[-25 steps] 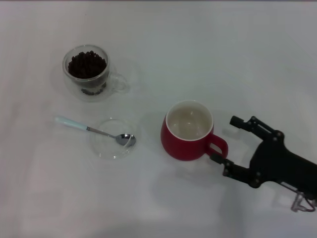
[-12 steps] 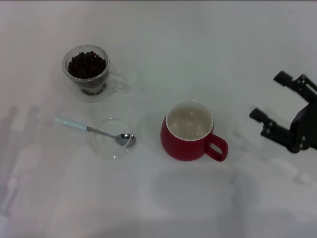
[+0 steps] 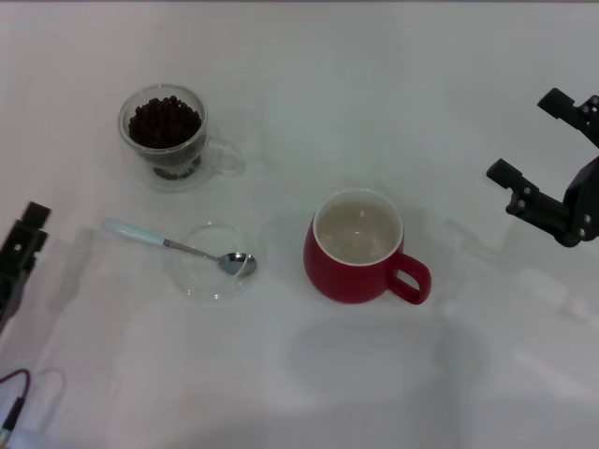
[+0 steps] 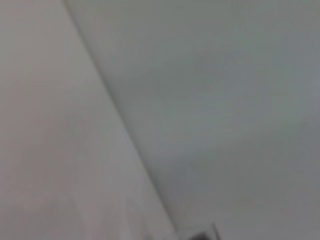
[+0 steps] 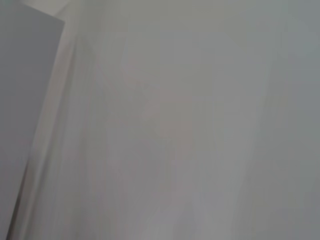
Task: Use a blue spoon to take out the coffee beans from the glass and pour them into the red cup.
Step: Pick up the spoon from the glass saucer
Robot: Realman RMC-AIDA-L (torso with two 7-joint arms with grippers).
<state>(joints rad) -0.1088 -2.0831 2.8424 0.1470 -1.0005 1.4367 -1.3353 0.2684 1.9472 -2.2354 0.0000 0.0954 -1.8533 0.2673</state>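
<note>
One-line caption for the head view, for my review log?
Light-blue-handled metal spoon rests bowl-first on shallow clear dish; bean-filled double-walled glass, empty red mug; open right gripper and left gripper flank.

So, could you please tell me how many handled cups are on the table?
2: the glass holding coffee beans at the far left, and the red cup, empty, near the centre.
</note>
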